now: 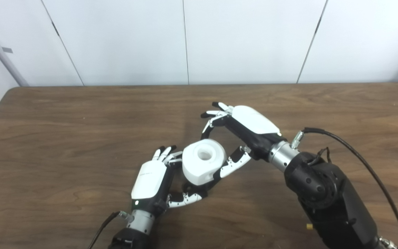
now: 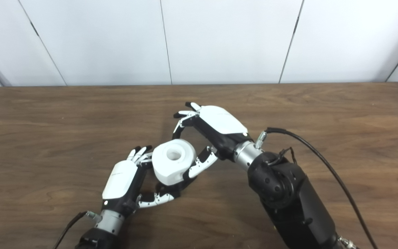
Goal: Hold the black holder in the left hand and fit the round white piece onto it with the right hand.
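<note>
The round white piece [image 1: 203, 164], with a hole in its top, sits in the middle of the table between my two hands. My left hand [image 1: 152, 180] wraps it from the left: fingers behind it, thumb curled under its front. Only a dark sliver of the black holder [image 1: 195, 188] shows under the white piece; the rest is hidden. My right hand [image 1: 245, 128] is at the piece's right. Its thumb [image 1: 233, 164] lies against the piece's side, and one finger bends down to its back edge; the other fingers [image 1: 216, 114] are spread clear behind it.
The brown wooden table [image 1: 64, 138] stretches wide to the left, right and back. A white panelled wall [image 1: 185, 41] rises behind the far edge. A black cable [image 1: 358, 155] loops off my right forearm.
</note>
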Controlling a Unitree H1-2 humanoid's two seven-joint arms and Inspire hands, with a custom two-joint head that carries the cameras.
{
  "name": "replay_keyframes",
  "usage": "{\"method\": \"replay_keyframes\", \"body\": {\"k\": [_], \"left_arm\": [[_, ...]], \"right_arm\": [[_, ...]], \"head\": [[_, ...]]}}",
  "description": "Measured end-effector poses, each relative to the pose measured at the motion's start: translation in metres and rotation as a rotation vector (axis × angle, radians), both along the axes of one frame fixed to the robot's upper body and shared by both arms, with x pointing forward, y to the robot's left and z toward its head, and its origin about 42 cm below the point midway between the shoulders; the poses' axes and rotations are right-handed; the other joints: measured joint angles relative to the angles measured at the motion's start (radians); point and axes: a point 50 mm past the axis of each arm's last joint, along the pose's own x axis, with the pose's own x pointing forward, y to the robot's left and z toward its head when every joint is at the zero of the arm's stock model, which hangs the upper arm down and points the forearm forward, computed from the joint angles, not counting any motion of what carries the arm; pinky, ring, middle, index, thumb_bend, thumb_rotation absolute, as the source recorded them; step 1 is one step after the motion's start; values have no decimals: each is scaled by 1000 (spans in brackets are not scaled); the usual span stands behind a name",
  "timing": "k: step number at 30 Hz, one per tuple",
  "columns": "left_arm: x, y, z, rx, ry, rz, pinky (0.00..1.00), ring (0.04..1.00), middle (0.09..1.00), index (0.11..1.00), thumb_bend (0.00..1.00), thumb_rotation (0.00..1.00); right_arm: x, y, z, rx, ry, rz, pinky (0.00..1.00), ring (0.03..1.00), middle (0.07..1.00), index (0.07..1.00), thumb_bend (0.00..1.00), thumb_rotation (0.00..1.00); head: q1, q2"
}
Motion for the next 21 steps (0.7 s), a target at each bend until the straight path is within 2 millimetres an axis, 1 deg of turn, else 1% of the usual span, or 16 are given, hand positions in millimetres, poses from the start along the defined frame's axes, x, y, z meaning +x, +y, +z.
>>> {"method": "replay_keyframes", "body": {"k": [21], "left_arm": [[0,0,0,1,-3,1,1000,938,819,486,522,48]], "right_arm": [[0,-2,-1,-5,1,-3,1000,1000,882,484,520,137]], "head": [[-8,3]]}}
